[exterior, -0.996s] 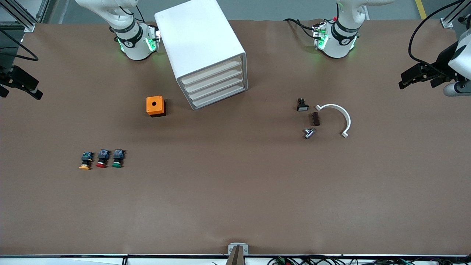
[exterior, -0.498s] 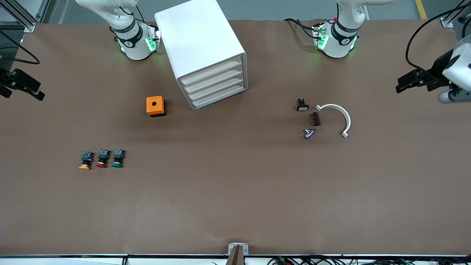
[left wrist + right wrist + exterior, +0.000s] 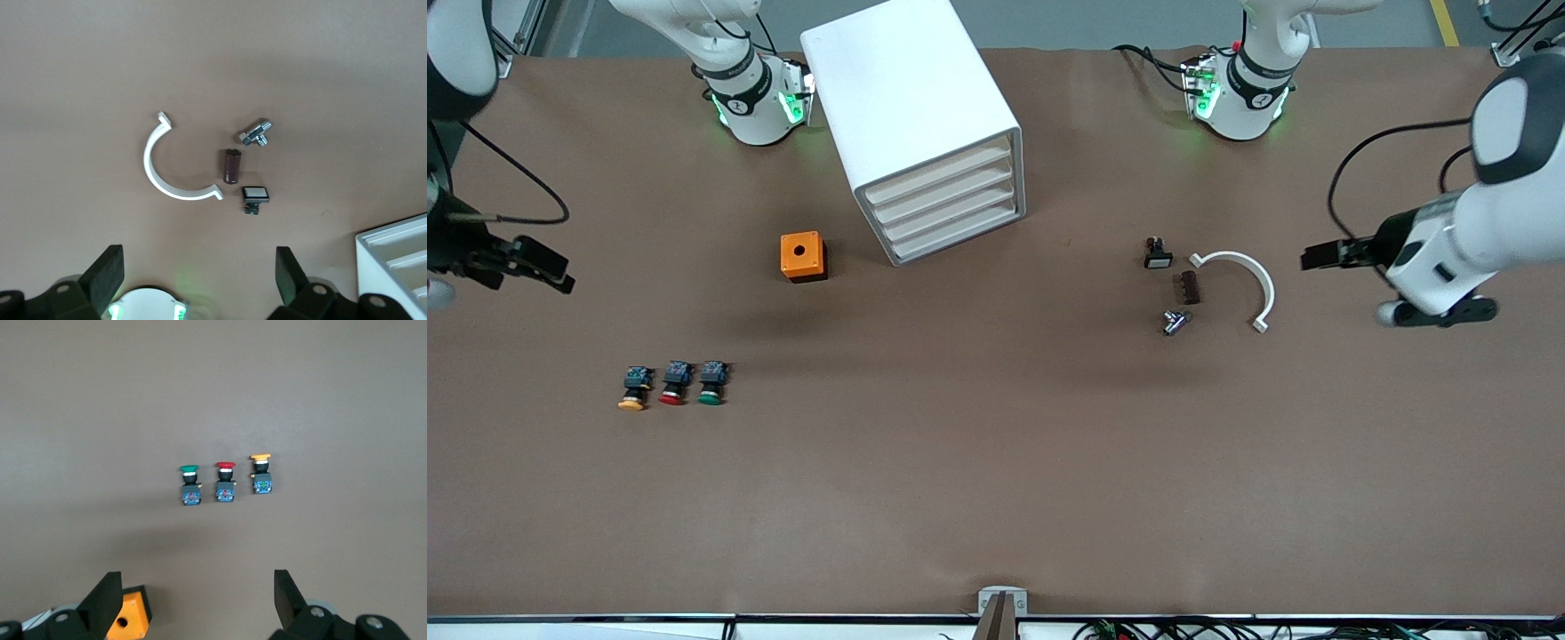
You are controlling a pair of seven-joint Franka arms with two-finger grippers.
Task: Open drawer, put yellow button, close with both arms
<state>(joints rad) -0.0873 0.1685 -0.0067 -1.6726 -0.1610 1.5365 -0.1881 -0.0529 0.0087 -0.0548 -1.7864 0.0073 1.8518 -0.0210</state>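
Note:
The white cabinet (image 3: 911,98) stands near the robots' bases with all four drawers shut; the drawer (image 3: 940,175) is the uppermost one. The yellow button (image 3: 632,391) lies on the table at the right arm's end, beside a red-capped button (image 3: 672,384) and a green-capped button (image 3: 711,384); it also shows in the right wrist view (image 3: 261,475). My right gripper (image 3: 547,269) (image 3: 195,600) is open and empty, up over the table's right-arm end. My left gripper (image 3: 1320,256) (image 3: 198,277) is open and empty, over the table at the left arm's end.
An orange box (image 3: 802,256) with a hole stands beside the cabinet. A white arc-shaped part (image 3: 1254,284), a brown block (image 3: 1189,287), a small white-capped switch (image 3: 1158,254) and a metal fitting (image 3: 1174,321) lie toward the left arm's end.
Both arms have swung in from the table's ends. The left gripper has moved toward the white arc, the right gripper inward over the table. Nothing on the table has moved.

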